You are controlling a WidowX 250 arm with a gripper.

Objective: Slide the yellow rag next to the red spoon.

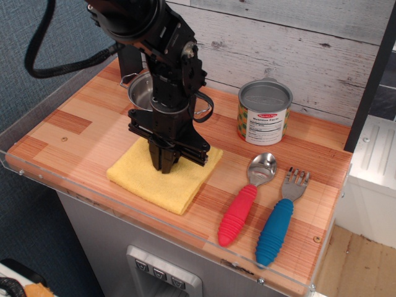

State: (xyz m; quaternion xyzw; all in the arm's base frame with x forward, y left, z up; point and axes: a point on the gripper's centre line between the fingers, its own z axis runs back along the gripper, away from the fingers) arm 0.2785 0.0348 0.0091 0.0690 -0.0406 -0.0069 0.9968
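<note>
Wooden counter (80, 124) carries it all, and the black hand (165, 163) presses straight down on the middle of the yellow rag (162, 177), fingers drawn together with nothing clamped between them. Behind it sits the steel pot (143, 93), the rag lies flat near the front edge, and the red spoon (245, 198) rests just right of it, beside the blue-handled fork (279, 219).
</note>
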